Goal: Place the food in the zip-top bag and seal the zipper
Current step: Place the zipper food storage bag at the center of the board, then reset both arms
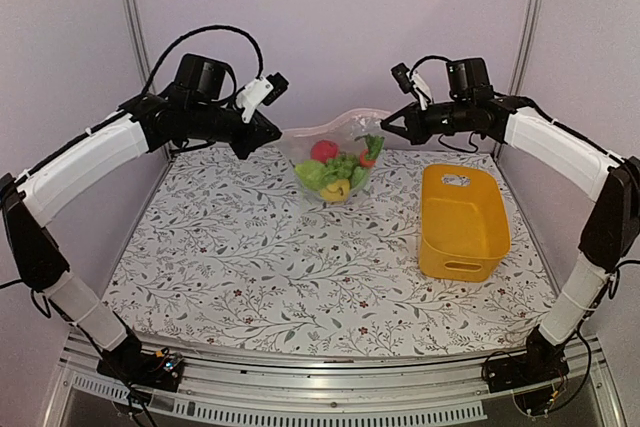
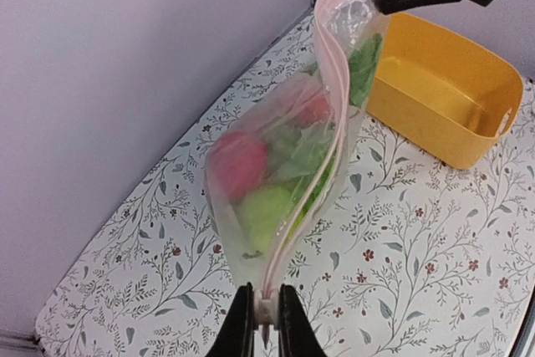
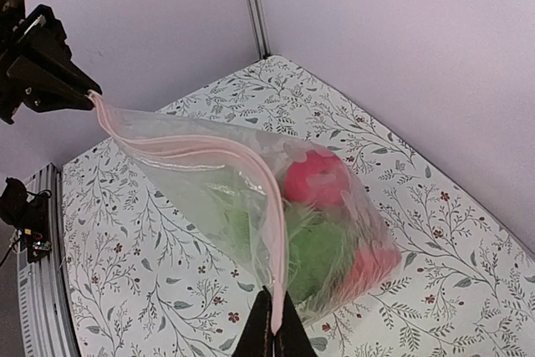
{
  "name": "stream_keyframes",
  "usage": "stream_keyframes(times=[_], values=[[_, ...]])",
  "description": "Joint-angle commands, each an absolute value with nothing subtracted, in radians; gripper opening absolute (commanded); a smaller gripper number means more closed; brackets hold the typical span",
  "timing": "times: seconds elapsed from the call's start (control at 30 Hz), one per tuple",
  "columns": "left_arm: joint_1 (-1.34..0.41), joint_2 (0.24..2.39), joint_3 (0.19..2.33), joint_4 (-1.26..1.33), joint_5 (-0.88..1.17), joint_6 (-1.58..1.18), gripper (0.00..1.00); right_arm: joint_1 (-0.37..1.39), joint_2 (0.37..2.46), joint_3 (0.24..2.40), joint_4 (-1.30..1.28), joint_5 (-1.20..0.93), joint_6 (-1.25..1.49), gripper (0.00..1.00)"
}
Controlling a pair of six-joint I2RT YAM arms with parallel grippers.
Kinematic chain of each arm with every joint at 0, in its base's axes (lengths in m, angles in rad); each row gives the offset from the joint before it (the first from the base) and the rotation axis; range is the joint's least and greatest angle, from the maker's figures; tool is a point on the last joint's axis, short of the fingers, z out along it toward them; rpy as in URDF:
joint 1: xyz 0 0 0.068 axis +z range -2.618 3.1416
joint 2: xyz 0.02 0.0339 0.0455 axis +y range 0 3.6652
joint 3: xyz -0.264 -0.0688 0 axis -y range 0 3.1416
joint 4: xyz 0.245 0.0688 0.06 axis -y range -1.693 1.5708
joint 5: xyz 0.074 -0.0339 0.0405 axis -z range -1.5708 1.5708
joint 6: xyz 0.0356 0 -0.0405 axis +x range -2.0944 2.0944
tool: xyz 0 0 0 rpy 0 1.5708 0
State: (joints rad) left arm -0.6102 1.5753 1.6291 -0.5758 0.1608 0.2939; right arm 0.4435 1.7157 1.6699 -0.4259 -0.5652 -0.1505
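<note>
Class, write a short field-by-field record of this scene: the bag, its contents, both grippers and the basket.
zip-top bag: clear, held between both grippers
food: inside the bag; red, green and yellow pieces
zipper: pink strip, slack and wavy; fully sealed or not, cannot tell
left gripper: shut on one zipper end
right gripper: shut on the other end
basket: orange-yellow, beside the bag, nothing seen inside

Soft, even, pinkish light; faint shadows, mild sheen on the zip-top bag (image 3: 251, 198), views sharp.
</note>
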Motion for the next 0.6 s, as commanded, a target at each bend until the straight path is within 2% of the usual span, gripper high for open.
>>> stream_keyframes(times=[0.0,0.13,0.23,0.3,0.33,0.47,0.57], values=[[-0.669,1.530,1.414,-0.627,0.177,0.422,0.03,0.442,1.678,1.434,-0.363,-0.645,-0.169,0.02],[-0.737,1.458,1.209,-0.649,0.110,0.468,0.04,0.455,1.543,1.153,-0.314,-0.668,-0.172,0.09],[-0.786,1.415,1.136,-0.658,0.099,0.440,0.08,0.482,1.457,1.029,-0.370,-0.666,-0.177,0.19],[-0.811,1.392,1.116,-0.672,0.104,0.411,0.14,0.512,1.388,0.958,-0.402,-0.668,-0.173,0.29],[-0.822,1.384,1.114,-0.688,0.093,0.402,0.20,0.521,1.362,0.944,-0.416,-0.671,-0.165,0.33],[-0.853,1.351,1.149,-0.785,0.007,0.390,0.38,0.523,1.251,0.906,-0.465,-0.632,-0.144,0.42],[-0.862,1.316,1.175,-0.821,-0.092,0.395,0.45,0.521,1.204,0.950,-0.496,-0.542,-0.139,0.54]])
